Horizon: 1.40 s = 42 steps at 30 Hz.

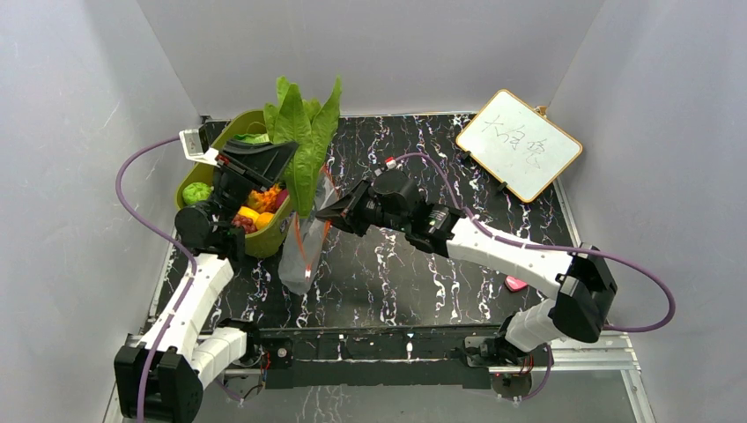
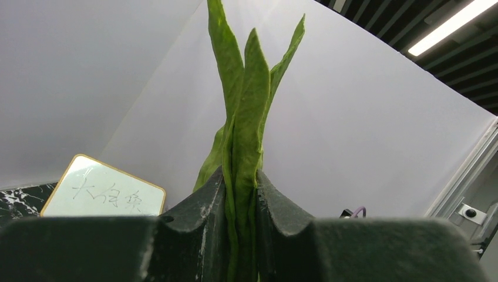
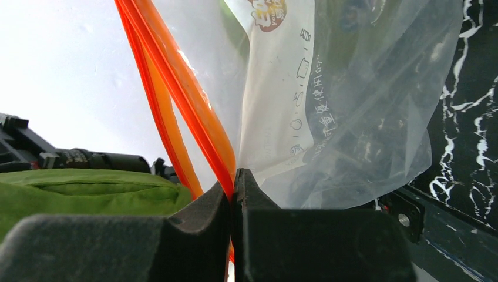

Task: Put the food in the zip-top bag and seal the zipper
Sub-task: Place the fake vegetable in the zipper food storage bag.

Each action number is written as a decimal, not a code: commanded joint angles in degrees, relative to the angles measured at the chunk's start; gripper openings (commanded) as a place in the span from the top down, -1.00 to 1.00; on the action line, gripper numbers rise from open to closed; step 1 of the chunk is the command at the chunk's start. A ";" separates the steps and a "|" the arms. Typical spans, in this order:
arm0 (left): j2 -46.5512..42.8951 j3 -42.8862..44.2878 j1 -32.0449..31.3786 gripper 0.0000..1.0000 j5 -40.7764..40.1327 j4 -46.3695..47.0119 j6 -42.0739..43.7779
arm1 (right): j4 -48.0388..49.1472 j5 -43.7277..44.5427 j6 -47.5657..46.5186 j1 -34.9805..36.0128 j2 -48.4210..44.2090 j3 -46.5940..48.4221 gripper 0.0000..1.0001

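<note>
My left gripper [image 1: 284, 159] [image 2: 241, 197] is shut on a long green leaf [image 1: 304, 141] [image 2: 244, 117] and holds it upright beside the tub. The leaf's lower end reaches down to the mouth of the zip-top bag [image 1: 299, 257] [image 3: 364, 117], a clear crinkly bag that hangs against the tub. My right gripper [image 1: 335, 214] [image 3: 233, 183] is shut on the bag's red-orange zipper [image 1: 302, 236] [image 3: 188, 106] and holds that edge up. More food lies in the tub: a pale green cabbage [image 1: 196, 192] and yellow, orange and red pieces [image 1: 260, 211].
An olive-green oval tub [image 1: 269, 242] stands at the left on the black marbled table. A white wood-framed board [image 1: 518, 144] [image 2: 103, 194] with writing leans at the back right. A small pink thing [image 1: 515, 283] lies near the right arm's elbow. White walls close in three sides.
</note>
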 commanded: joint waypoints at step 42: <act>-11.54 -10.43 -0.69 0.36 3.63 -11.84 3.54 | 20.47 9.53 -14.05 1.03 -5.61 -0.47 1.00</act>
